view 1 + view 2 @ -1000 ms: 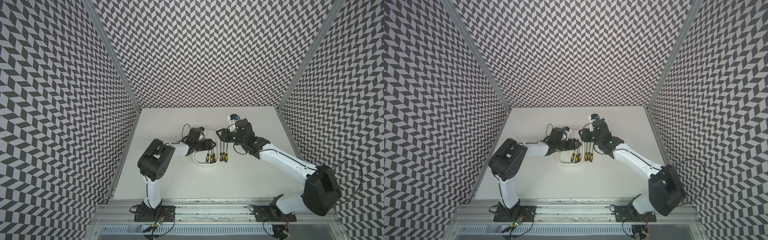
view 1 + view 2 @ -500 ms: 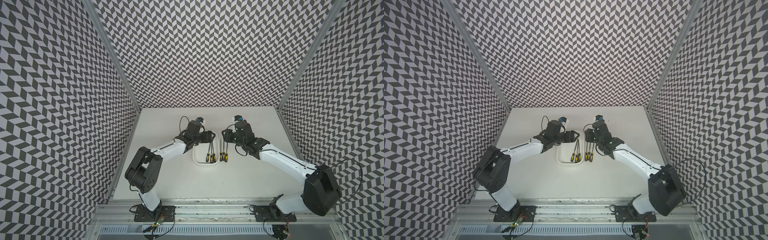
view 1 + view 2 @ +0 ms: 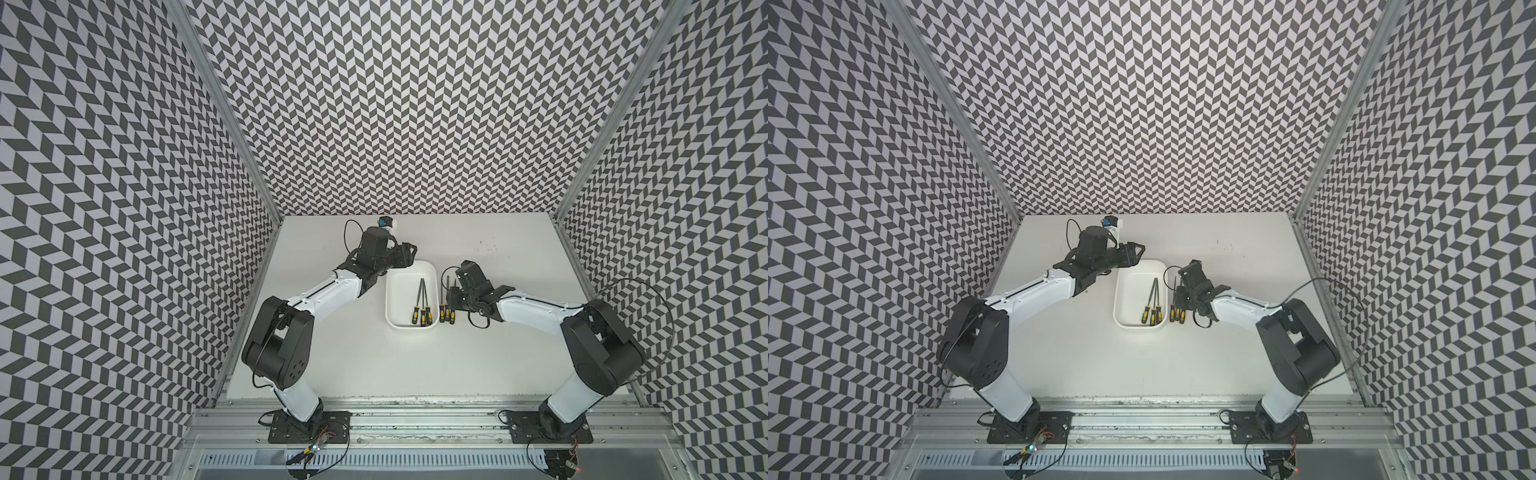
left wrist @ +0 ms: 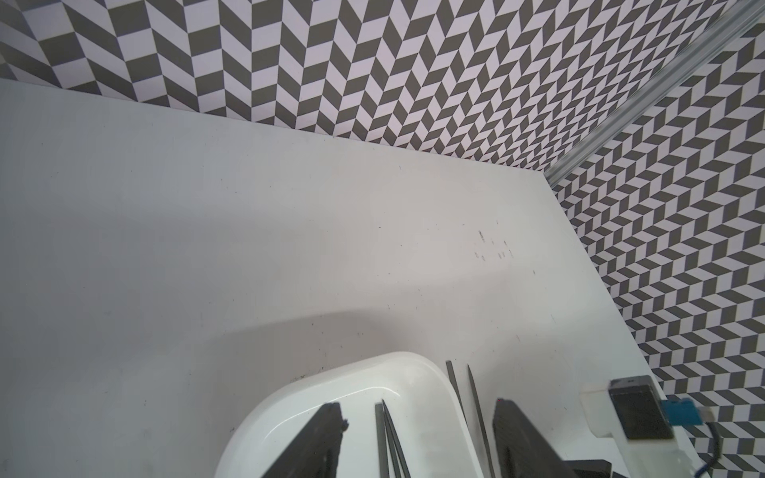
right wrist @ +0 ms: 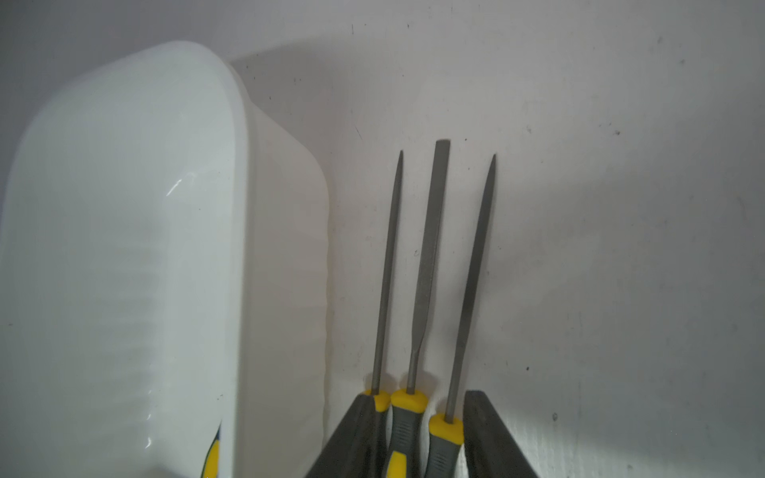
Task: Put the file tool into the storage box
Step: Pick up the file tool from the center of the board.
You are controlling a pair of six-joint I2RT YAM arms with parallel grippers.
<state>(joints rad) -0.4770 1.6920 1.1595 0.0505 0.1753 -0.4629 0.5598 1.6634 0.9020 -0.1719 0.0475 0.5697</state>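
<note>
The white storage box (image 3: 390, 299) (image 3: 1119, 299) stands mid-table with three yellow-and-grey-handled files (image 3: 419, 305) (image 3: 1152, 307) lying inside. Three more file tools (image 3: 446, 313) (image 5: 426, 256) lie side by side on the table just right of the box (image 5: 124, 248). My right gripper (image 3: 451, 297) (image 5: 420, 414) is low over their handles, open, with all three handles between its fingers (image 5: 356, 434). My left gripper (image 3: 411, 255) (image 4: 419, 409) hovers open and empty above the box's far end (image 4: 331, 380).
The files outside lie close against the box wall. The right arm's wrist camera block (image 4: 633, 409) shows beside the box. Patterned walls enclose the table on three sides, and a metal rail (image 3: 415, 409) runs along the front edge.
The left gripper has drawn back from over the box's middle toward its far end. The right gripper has come down to the outside files' handles, and its jaws have narrowed.
</note>
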